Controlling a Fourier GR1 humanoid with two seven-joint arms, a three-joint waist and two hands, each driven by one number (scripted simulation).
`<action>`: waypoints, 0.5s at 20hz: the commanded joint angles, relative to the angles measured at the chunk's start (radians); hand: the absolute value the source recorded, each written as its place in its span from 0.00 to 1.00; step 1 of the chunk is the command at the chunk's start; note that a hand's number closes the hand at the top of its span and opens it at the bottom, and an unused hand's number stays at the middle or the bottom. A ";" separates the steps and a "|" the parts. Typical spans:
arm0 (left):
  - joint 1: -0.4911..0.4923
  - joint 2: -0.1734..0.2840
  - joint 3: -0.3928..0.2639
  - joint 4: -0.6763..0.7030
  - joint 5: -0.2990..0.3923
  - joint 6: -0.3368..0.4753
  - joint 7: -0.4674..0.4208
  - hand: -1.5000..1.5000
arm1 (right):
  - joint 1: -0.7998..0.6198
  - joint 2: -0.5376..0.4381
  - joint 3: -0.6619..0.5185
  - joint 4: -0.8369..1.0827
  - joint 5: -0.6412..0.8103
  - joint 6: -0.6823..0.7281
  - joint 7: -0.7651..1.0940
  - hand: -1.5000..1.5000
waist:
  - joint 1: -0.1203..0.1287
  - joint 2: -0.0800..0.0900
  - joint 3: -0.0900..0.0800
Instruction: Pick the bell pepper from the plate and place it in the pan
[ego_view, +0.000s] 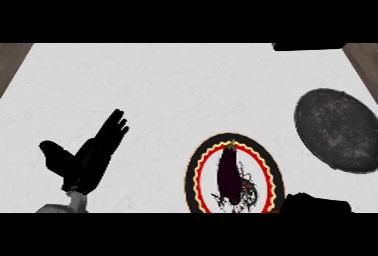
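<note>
Left hand (87, 159) stood open at the lower left of the counter (170, 85), fingers straight and angled up to the right, thumb spread wide, holding nothing. Right hand (316, 204) showed only as a dark shape at the bottom edge, just right of the plate (198, 172); whether its fingers were open or curled, I couldn't tell. One plate sat low in the middle, dark with a red and yellow rim, and one long dark-purple vegetable (230, 175) lay lengthwise on it, stem end up. It looked more like an eggplant than a bell pepper. One pan (338, 130), dark and round, lay at the right, up from the plate and apart from it, with nothing in it. Bare white counter lay between plate and pan. One dark object (310, 46) sat cut off at the top right edge. Wood floor (13, 57) showed at both upper corners.
</note>
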 joint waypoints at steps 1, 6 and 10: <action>-0.014 -0.004 -0.013 -0.012 -0.015 -0.004 0.006 0.50 | 0.118 -0.100 -0.130 0.070 -0.196 -0.201 -0.167 1.00 | 0.028 0.006 0.000; -0.065 -0.047 -0.041 -0.018 -0.039 0.037 0.059 0.50 | 0.031 -0.148 -0.276 0.355 -0.371 -0.234 -0.383 1.00 | 0.053 0.009 -0.002; -0.080 -0.012 0.021 0.068 0.004 -0.042 0.018 0.50 | -0.020 -0.078 -0.343 0.578 -0.481 -0.302 -0.583 1.00 | 0.053 0.010 -0.003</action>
